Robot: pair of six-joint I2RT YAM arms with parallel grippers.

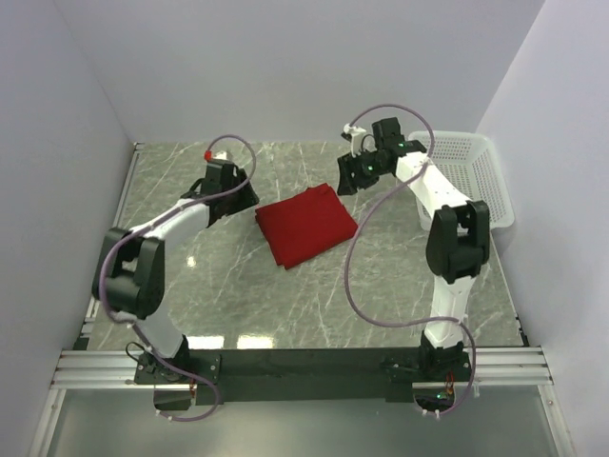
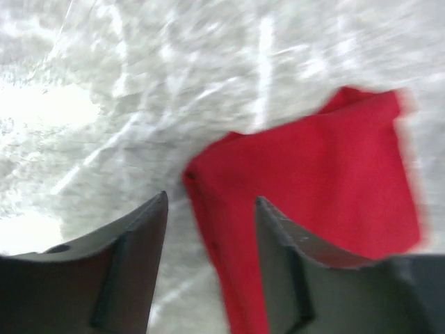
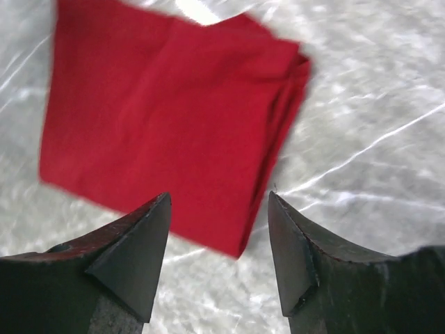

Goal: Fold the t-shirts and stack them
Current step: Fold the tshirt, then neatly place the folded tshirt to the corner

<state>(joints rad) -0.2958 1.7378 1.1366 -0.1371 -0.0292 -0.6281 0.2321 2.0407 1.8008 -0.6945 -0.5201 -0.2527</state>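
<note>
1. Red t-shirt (image 1: 306, 227) lies on the biggest thing in view, a grey marbled surface (image 1: 285, 305) that fills the floor of the white-walled cell. The cloth sits near its middle, between the two arms.
2. A white mesh basket (image 1: 471, 167) stands at the far right edge of the surface, behind the right arm and well apart from the t-shirt.
3. The t-shirt is folded into a compact, roughly four-sided packet, lying flat and turned at a slant. In the right wrist view (image 3: 167, 118) its stacked layers show along one edge. In the left wrist view (image 2: 313, 181) it is blurred, with a corner pointing toward the camera.
4. The left gripper (image 1: 245, 198) hangs just beside the packet's left corner. In its own view (image 2: 211, 200) the jaws stand apart. The near red corner and a strip of bare surface show through the gap, and nothing is pinched between the dark fingers (image 2: 132, 257). The fingertips are above the cloth, not touching it.
5. The right gripper (image 1: 348, 183) sits near the packet's far right corner. Seen from its wrist (image 3: 218, 197), the jaws are spread wide and empty. The t-shirt lies beyond and below the fingers (image 3: 132, 257), and its near edge shows in the gap between them.
</note>
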